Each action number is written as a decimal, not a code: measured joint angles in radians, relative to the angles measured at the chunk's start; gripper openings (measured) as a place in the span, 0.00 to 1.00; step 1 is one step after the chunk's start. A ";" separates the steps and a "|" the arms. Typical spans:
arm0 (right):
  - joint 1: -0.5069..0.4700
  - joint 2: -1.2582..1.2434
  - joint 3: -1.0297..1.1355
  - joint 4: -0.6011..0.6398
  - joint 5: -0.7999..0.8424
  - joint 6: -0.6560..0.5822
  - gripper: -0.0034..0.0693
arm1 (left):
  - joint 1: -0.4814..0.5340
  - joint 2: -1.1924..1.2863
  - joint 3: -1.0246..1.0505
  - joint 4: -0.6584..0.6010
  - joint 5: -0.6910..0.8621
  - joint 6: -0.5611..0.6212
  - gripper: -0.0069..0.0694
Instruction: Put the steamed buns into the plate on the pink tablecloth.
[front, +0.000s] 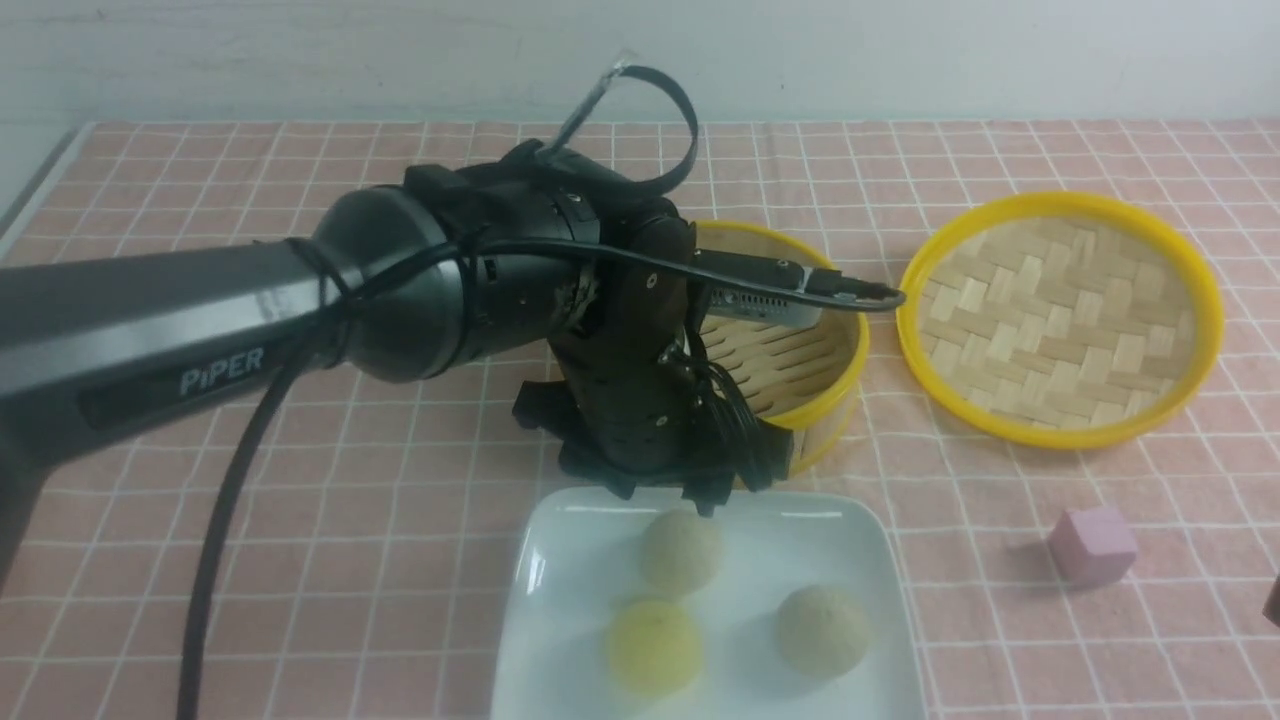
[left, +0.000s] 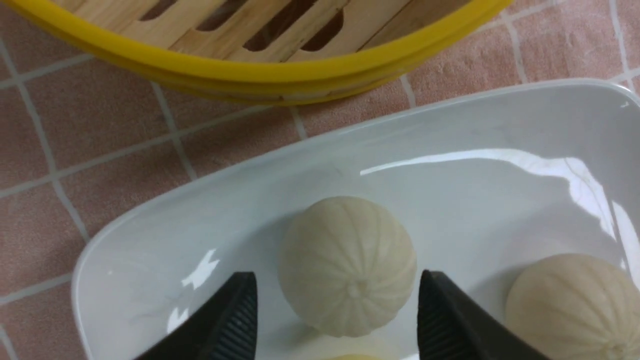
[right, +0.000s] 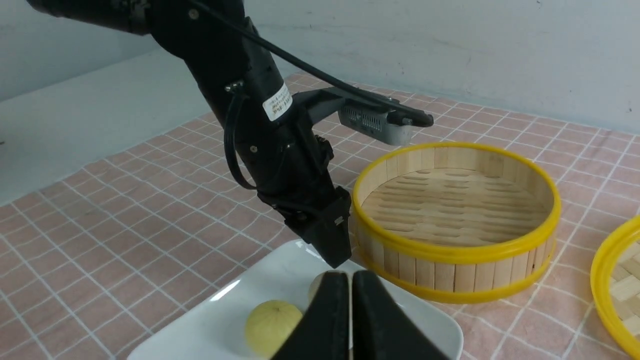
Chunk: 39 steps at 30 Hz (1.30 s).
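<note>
Three steamed buns lie on the white square plate (front: 870, 560) on the pink tablecloth (front: 300, 520): a beige one (front: 680, 550) at the far side, a yellow one (front: 655, 645) and another beige one (front: 822, 628). My left gripper (front: 665, 498) hangs over the plate's far edge. In the left wrist view it (left: 337, 275) is open, its fingers (left: 235, 320) on either side of the far beige bun (left: 347, 265) with small gaps; the other beige bun (left: 575, 305) lies beside it. My right gripper (right: 348, 275) is shut and empty, raised well above the table.
The round yellow-rimmed bamboo steamer (front: 800, 350) stands empty just behind the plate, partly behind my left arm. Its woven lid (front: 1060, 320) lies upside down to the right. A small pink cube (front: 1092, 545) sits right of the plate.
</note>
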 joint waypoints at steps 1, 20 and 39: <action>0.000 0.000 0.000 0.000 0.000 0.000 0.05 | 0.000 0.000 0.000 0.007 -0.001 -0.003 0.67; -0.116 -0.066 0.051 -0.006 -0.005 0.000 0.06 | 0.000 -0.004 0.000 0.031 0.021 -0.044 0.67; -0.692 -0.269 0.418 -0.091 0.041 0.000 0.09 | 0.000 -0.074 0.000 0.053 0.113 -0.049 0.59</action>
